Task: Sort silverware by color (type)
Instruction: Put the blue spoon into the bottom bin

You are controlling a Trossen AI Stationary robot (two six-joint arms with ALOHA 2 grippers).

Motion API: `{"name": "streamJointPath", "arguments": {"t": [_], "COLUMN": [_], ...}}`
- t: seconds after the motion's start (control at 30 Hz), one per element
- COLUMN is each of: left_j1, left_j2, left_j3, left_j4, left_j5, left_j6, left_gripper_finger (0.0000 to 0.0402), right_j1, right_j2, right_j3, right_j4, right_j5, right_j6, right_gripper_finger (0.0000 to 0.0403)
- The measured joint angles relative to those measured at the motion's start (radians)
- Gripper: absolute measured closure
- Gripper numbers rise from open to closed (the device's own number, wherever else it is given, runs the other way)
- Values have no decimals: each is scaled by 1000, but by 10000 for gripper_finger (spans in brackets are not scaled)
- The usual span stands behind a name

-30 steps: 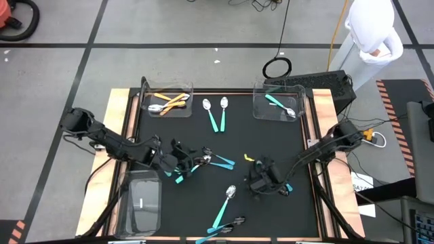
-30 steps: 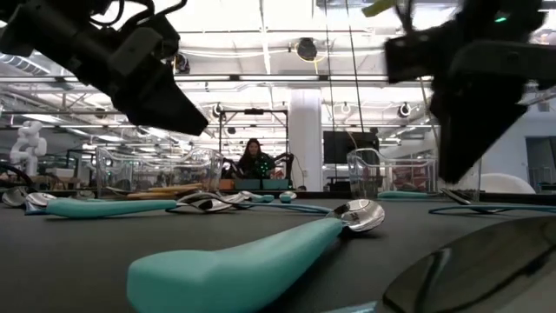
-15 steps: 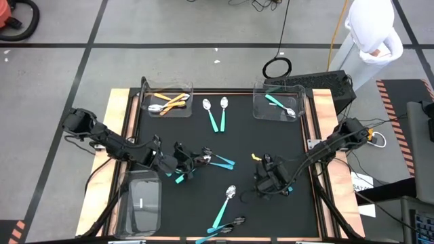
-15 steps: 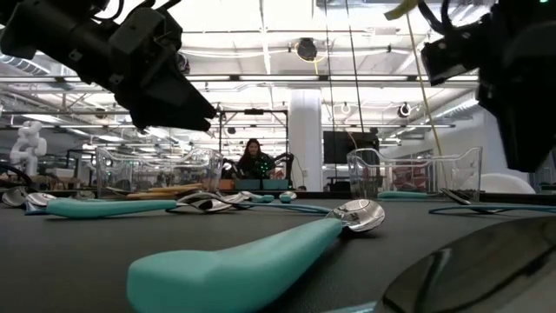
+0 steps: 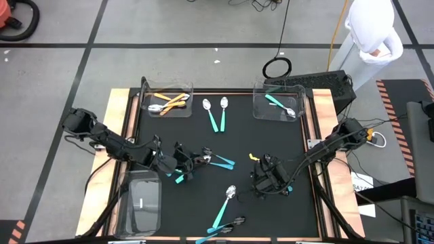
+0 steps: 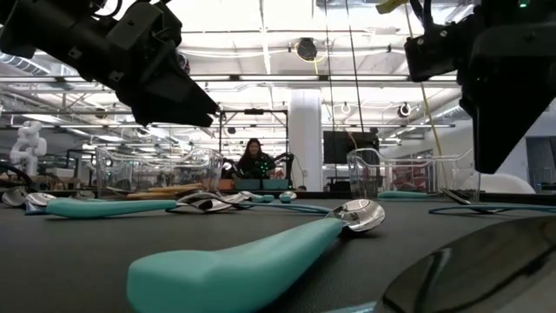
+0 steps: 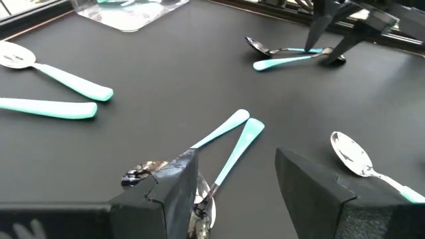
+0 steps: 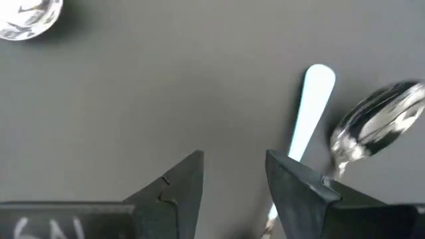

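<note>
On the black matte worktop (image 5: 271,135), sorting partly done: far-left clear bin (image 5: 169,102) holds orange-handled spoons (image 5: 171,103); far-right clear bin (image 5: 279,103) holds one teal-handled spoon (image 5: 281,106); a third clear bin (image 5: 141,200) at the near-left edge appears to hold none. Still loose: two teal-handled spoons (image 5: 215,114) between the far bins, a teal pair (image 5: 218,161) at centre, more teal ones (image 5: 224,210) near the front edge. Handles slim, smooth plastic; bowls polished, mirror-bright oval metal. Left claw (image 5: 184,161), fingers spread, hovers at the centre pair, nothing pinched. Right claw (image 5: 263,181), fingers spread and empty, hangs beside a teal spoon (image 8: 309,113).
</note>
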Motion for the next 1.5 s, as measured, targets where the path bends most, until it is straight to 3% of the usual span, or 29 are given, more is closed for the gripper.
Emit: {"name": "streamJointPath", "arguments": {"t": [0.27,0.5,0.77,0.9,1.07,1.27,1.37,1.5], "left_j1": [1,1,1,1,1,1,-3,-22], "left_j2": [0,0,0,0,0,0,0,0], "left_j3": [0,0,0,0,0,0,0,0], "left_j4": [4,-3,1,1,1,28,41,48], "left_j5": [-5,-5,-5,-5,-4,-4,-4,-3], "left_j6": [21,38,46,45,45,43,42,42], "left_gripper_finger": [199,199,199,199,199,199,199,199], "right_j1": [-33,-32,-31,-22,-6,-5,1,8], "right_j2": [77,107,107,89,-5,-127,-124,-66], "right_j3": [0,0,0,0,0,0,0,-6], "right_j4": [-87,-256,-239,-399,-562,-330,-237,-243], "right_j5": [0,-79,-162,-240,-235,-146,-100,-100], "right_j6": [-40,-45,-89,-124,-106,38,72,76], "right_gripper_finger": [243,243,243,243,243,243,243,243]}}
